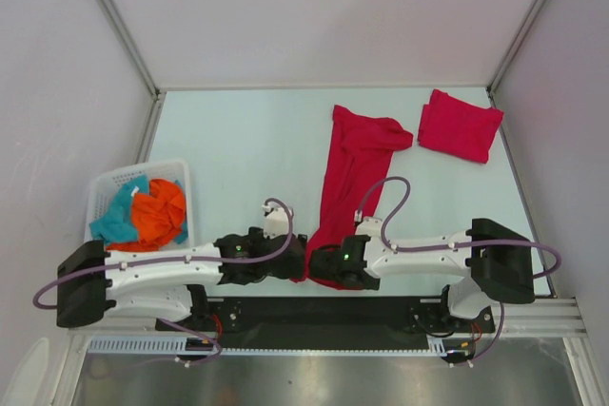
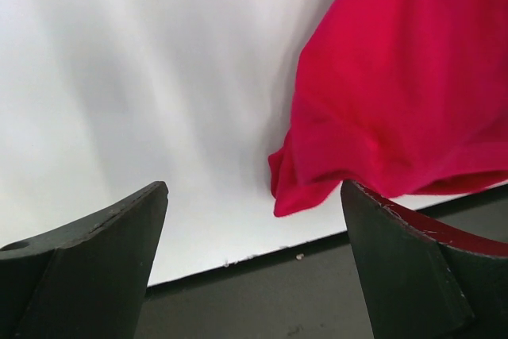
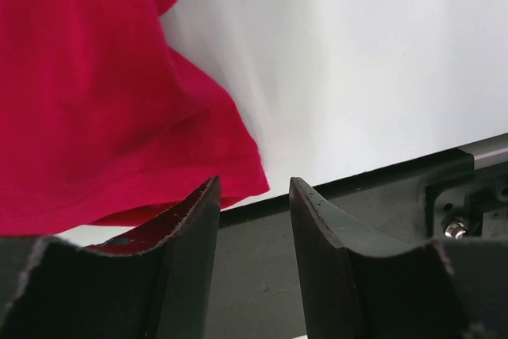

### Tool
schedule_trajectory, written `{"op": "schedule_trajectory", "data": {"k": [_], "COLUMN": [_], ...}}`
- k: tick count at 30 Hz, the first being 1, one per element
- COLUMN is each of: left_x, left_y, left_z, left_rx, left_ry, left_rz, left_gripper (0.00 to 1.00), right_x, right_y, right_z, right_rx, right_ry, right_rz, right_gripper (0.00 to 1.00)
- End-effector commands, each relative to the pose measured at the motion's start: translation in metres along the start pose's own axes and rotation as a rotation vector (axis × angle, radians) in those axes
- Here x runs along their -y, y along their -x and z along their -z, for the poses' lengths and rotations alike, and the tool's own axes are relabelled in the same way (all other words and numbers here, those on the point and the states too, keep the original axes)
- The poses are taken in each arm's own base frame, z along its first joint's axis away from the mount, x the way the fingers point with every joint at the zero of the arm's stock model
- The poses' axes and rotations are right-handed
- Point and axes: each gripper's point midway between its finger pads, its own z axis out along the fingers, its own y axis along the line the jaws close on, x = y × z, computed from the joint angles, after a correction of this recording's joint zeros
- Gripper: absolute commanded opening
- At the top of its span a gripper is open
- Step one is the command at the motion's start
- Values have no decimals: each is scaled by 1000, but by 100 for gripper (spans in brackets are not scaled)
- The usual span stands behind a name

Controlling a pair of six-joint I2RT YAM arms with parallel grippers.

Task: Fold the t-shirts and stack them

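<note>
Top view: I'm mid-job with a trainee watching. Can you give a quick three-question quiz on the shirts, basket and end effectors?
1. True or false: the folded shirt lies to the right of the long shirt.
2. What is in the basket? A) red shirts B) teal cloth and orange cloth C) nothing
3. Fill in: the left end effector stands ____, with nothing between its fingers.
Key: 1 true; 2 B; 3 open.
</note>
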Motion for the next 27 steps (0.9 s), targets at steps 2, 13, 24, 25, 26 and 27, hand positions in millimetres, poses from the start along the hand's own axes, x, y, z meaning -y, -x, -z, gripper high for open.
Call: {"op": "schedule_trajectory", "data": {"k": [2,13,24,25,26,27], "left_x": [3,18,33,34,34,35], "left_y": [18,20,18,19,18,18], "left_z": [20,9,-7,-8,-9,-10], "left_rx": [37,33,28,30,27,27], "left_ry": [-26,-39,-52,-53,-49,-50], "left_rz": [45,62,74,77,74,75], "left_gripper": [96,96,96,96,96,96], "right_x": [-7,-7,-4,-4,-3,-4], "right_y": [15,8,7,7,8,8], "right_z": [10,-4,-17,-17,-18,-18], "right_rx": [56,55,62,63,64,64], "right_ry": [28,7,-16,-15,-18,-18], "right_rz": [-40,-65,-71,-70,-68,-70], "right_gripper": [47,48,48,48,48,47]}}
